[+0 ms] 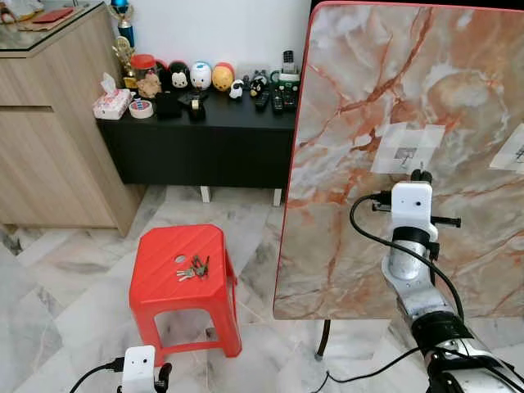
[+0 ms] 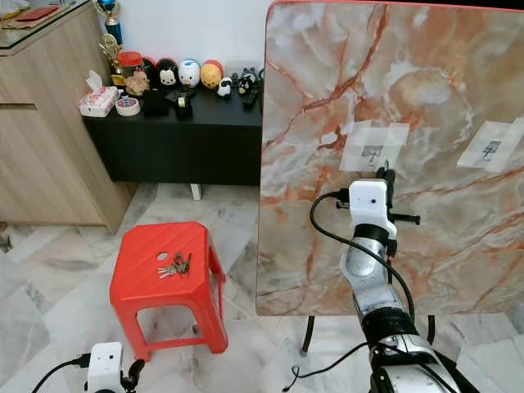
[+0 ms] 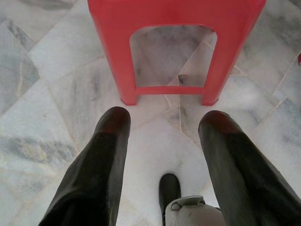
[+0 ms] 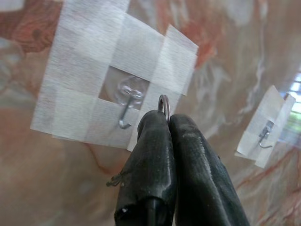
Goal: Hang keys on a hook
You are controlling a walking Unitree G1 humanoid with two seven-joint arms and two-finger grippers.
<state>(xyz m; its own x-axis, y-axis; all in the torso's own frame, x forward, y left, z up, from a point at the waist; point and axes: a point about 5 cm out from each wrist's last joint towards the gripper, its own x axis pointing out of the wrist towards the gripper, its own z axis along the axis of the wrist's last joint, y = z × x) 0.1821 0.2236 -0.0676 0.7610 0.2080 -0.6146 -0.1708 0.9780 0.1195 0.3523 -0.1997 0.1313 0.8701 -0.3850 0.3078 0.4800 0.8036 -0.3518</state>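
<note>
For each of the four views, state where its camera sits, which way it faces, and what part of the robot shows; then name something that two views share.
Left eye view: on the head, facing forward and down at the red stool, keys and marble board; the right gripper is raised to the board.
Right eye view: the head's other eye, same scene; the left gripper hangs low.
Left wrist view: looks along its open fingers at the stool's legs and floor.
Right wrist view: looks along its fingers, shut on a key ring, beside a taped hook.
Shared: both wrist views' targets appear in the eye views.
</note>
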